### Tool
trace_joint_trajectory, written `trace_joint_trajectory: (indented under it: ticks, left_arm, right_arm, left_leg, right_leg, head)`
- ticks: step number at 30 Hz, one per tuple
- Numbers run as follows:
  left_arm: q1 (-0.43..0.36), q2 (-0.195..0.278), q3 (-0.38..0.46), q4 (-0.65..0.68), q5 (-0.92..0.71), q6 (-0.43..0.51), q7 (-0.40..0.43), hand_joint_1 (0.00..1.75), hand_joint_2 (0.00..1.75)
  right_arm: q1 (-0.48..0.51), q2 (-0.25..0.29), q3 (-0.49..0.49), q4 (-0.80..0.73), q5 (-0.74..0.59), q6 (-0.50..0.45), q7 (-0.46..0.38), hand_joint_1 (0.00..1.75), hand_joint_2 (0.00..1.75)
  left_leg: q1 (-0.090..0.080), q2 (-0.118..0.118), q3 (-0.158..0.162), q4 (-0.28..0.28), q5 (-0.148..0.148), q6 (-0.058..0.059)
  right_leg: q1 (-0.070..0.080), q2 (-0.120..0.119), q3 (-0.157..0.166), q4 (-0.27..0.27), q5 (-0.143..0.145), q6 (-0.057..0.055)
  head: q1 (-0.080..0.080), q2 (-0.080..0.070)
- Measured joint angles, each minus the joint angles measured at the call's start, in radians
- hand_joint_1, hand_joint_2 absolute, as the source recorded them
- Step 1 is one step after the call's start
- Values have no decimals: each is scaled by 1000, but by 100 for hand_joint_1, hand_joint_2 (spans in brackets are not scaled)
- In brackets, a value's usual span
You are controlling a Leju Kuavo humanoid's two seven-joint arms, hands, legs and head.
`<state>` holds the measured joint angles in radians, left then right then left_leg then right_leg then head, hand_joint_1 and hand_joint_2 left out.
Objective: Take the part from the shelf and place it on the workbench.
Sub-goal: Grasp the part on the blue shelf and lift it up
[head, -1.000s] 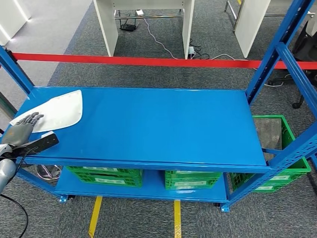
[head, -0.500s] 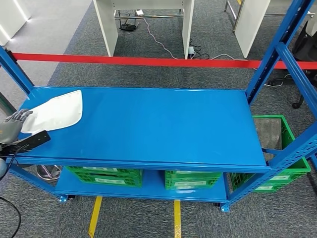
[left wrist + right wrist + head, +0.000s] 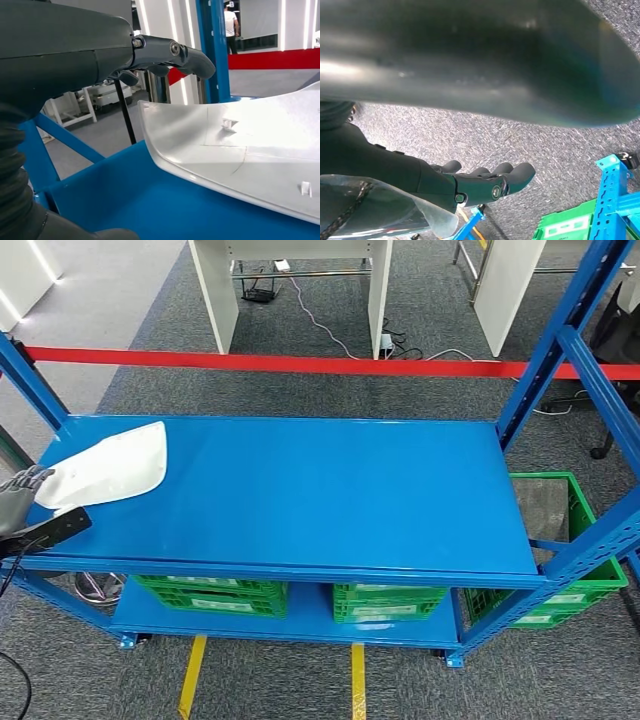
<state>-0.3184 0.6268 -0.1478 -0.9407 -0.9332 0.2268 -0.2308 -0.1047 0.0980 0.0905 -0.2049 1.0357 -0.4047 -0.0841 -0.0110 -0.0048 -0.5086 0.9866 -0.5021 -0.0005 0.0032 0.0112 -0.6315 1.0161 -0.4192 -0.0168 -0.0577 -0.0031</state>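
Note:
The white curved part [image 3: 109,468] lies flat at the left end of the blue shelf [image 3: 317,490]. My left hand [image 3: 19,498] is at the shelf's left edge, just beside the part's near tip. In the left wrist view its fingers [image 3: 170,50] stretch out above and short of the part's rim [image 3: 245,150], with a gap between them, and it holds nothing. My right hand [image 3: 478,182] hangs over the grey carpet with its fingers extended and nothing in them.
Green crates [image 3: 211,595] [image 3: 389,602] stand on the lower shelf, and another green crate [image 3: 581,540] sits to the right. Blue uprights [image 3: 558,340] frame the shelf's right end. A red line [image 3: 302,364] crosses the carpet behind, with white table legs [image 3: 219,290] beyond it.
My left hand has drawn back to the left, off the part's near end and toward the shelf's edge. The part has not moved.

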Motion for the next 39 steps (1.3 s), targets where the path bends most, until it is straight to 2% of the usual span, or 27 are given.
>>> trace_joint_trajectory:
  ticks: [11,27,39]
  left_arm:
    - [3,0,12,5,-1,4,-2,0,175]
    - [-37,1,32,52,-6,28,-21,0,175]
    - [-18,28,66,64,22,31,-21,0,175]
  right_arm:
    - [0,0,0,0,8,0,1,0,0]
    - [1,0,0,0,17,-1,1,0,0]
    - [4,0,0,0,15,-9,-2,0,0]
  left_leg:
    - [0,0,0,0,0,0]
    - [0,0,0,0,0,0]
    - [0,0,0,0,0,0]
  right_leg:
    - [0,0,0,0,0,0]
    - [0,0,0,0,0,0]
    - [0,0,0,0,0,0]
  head:
    - [0,0]
    - [0,0]
    - [0,0]
